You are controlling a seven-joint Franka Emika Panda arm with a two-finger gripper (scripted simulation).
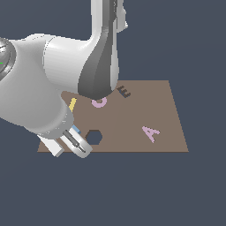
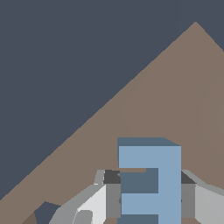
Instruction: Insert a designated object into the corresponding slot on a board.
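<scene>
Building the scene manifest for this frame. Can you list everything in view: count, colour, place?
board: 1, brown, flat, centre of the exterior view.
E block: 1, light blue, between the gripper fingers in the wrist view; only a sliver shows in the exterior view, near the board's left front corner.
E slot: 1, dark, near the board's far edge.
hexagonal hole: 1, dark, near the board's front edge, right beside the gripper.
pink A: 1, on the board's right part.
pink ring-like letter: 1, partly hidden by the arm.
yellow piece: 1, mostly hidden by the arm.
gripper: 1, white and grey, fingers either side of the E block.
</scene>
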